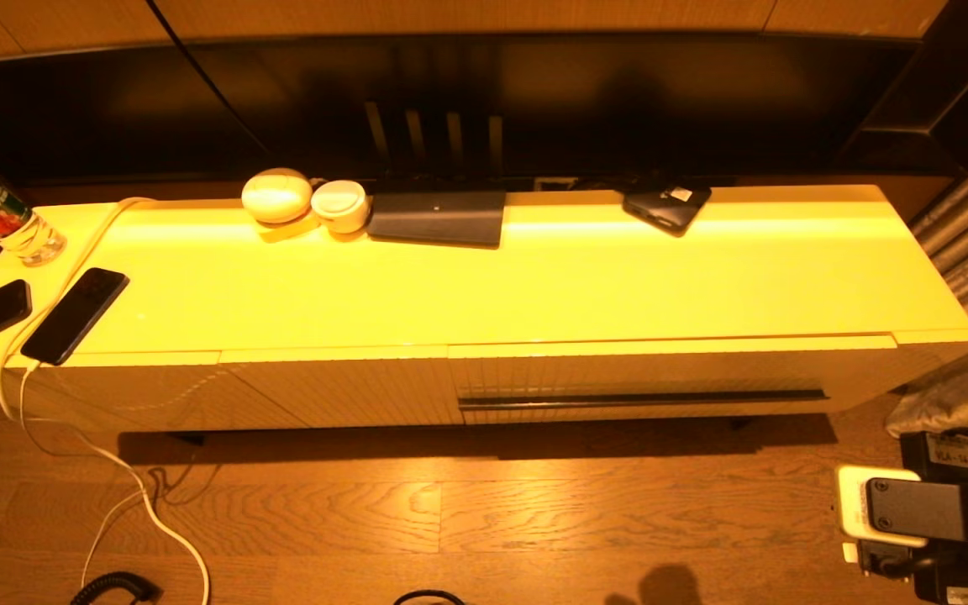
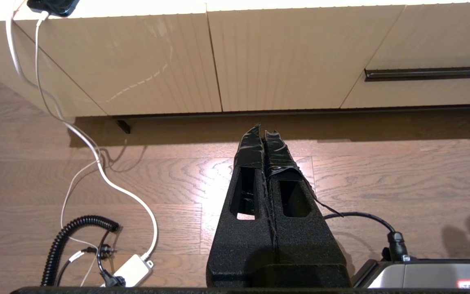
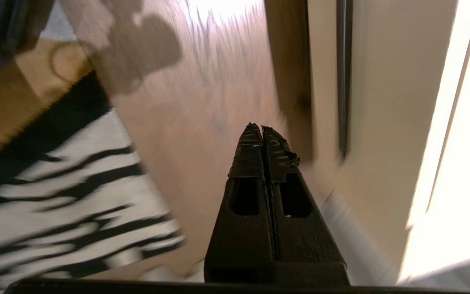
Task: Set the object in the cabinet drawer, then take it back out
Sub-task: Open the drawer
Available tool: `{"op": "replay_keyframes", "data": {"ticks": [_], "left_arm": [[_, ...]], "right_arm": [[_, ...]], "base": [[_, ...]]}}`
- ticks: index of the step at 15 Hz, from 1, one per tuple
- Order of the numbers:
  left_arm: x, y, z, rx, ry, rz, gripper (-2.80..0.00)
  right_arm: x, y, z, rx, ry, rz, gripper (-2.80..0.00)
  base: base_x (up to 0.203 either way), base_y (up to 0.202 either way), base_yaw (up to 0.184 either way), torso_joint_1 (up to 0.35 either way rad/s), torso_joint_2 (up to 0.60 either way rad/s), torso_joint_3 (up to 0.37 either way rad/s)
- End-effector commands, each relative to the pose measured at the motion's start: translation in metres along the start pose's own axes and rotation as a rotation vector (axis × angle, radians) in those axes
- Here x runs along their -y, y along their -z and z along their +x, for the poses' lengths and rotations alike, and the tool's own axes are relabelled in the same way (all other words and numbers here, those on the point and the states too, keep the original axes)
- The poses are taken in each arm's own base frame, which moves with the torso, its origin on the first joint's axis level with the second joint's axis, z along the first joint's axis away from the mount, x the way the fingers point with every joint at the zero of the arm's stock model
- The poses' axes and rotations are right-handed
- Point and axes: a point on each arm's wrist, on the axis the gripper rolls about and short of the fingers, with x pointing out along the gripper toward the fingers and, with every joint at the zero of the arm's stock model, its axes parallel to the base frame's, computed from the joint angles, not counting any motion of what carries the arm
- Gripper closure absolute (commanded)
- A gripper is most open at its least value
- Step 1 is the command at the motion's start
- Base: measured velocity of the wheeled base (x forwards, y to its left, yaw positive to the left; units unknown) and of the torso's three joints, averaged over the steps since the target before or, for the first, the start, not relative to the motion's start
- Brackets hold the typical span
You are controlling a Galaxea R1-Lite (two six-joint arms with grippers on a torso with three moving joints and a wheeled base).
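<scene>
So the whole thing came down to where the cabinet drawer (image 1: 677, 386) sat relative to the right tool (image 3: 262, 130). The drawer was fully pushed in, on the right half of the low cabinet, and its long dark handle strip (image 1: 642, 398) ran sideways along the ribbed front, parallel to the cabinet's front edge. The right tool was down low over the wooden floor (image 1: 366, 512) just in front of that right end, pinched together with nothing between its fingers, with the handle strip (image 3: 343, 81) close off to one side of its tips in the right wrist view. That view was smeared, so I'd guess the arm was mid-swing

The left tool (image 2: 264, 132) was also clenched and empty, hanging over the floor in front of the plain ribbed panels on the left, with the drawer's handle well off to its side. So the right arm was clearly the nearer one, and I'd say opening the drawer was its job

Room-wise: bare floor in front of the drawer, so pulling it straight out toward the robot looked clear. The striped rug (image 3: 67, 212) was behind the right tool, away from the cabinet. Which object was supposed to go in, I couldn't tell; the tabletop (image 1: 534, 286) had two phones (image 1: 74, 315) on the left, a bottle (image 1: 1, 220), and some small stuff along the back edge
</scene>
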Motion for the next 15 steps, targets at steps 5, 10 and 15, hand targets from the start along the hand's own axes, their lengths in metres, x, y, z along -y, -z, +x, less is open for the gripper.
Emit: {"op": "replay_keyframes", "data": {"ticks": [5,10,15], "left_arm": [[0.000,0.000,0.000,-0.001,0.000,0.000,0.00],[0.000,0.000,0.000,-0.002,0.000,0.000,0.00],[0.000,0.000,0.000,-0.001,0.000,0.000,0.00]], "right_arm": [[0.009,-0.004,0.082,0.075,-0.084,-0.067,0.00],[0.035,-0.007,0.142,0.153,-0.007,-0.043,0.00],[0.039,-0.001,0.175,0.172,0.039,-0.037,0.00]], "base": [[0.000,0.000,0.000,0.000,0.00,0.000],[0.000,0.000,0.000,0.000,0.00,0.000],[0.000,0.000,0.000,0.000,0.00,0.000]]}}
